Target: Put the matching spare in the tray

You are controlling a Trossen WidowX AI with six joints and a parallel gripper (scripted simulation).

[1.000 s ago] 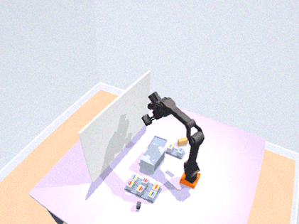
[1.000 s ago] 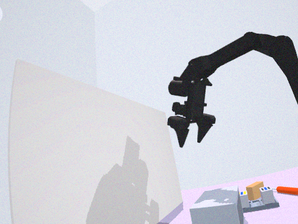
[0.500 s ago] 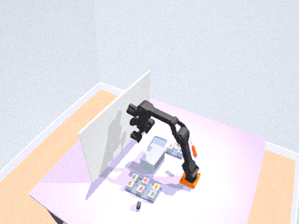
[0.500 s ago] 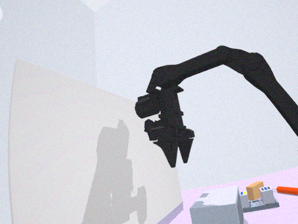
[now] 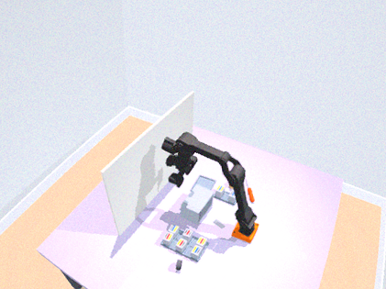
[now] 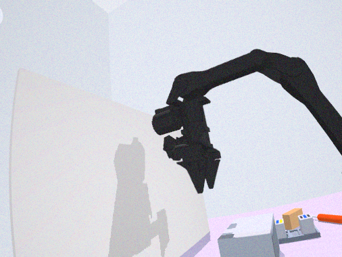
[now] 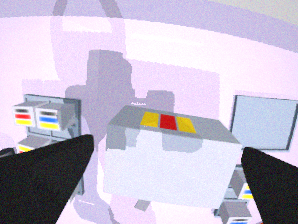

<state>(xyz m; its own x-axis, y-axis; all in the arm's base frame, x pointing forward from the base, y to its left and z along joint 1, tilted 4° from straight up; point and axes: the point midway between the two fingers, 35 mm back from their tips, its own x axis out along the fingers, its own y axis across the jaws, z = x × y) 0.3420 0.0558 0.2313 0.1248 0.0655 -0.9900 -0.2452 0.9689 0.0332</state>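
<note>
Spread and empty, the gripper [image 5: 183, 175] [image 6: 205, 191] [image 7: 168, 149] is hovering toward the worktop's [image 5: 285, 274] [image 6: 324, 203] [image 7: 200, 50] far edge; steady viewing is favouring reading the yellow-red-yellow code [image 7: 168, 122].

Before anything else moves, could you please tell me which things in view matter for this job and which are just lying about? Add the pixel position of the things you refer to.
Part of the job:
- mounted grey unit [image 5: 201, 199] [image 6: 248, 233] [image 7: 170, 167]
- striped spares [image 5: 181, 244] [image 7: 52, 118]
- tray [image 5: 205, 181] [image 7: 265, 122]

Apparently just lying about:
- orange-handled tool [image 5: 251, 195] [image 6: 329, 218]
- tan block [image 6: 292, 220]
- small black object [image 5: 178, 264]

Two racks [image 5: 180, 250] [image 6: 301, 237] [image 7: 78, 111], one tray [image 5: 204, 182] [image 7: 265, 122], one panel [image 5: 138, 181] [image 6: 67, 152]
</note>
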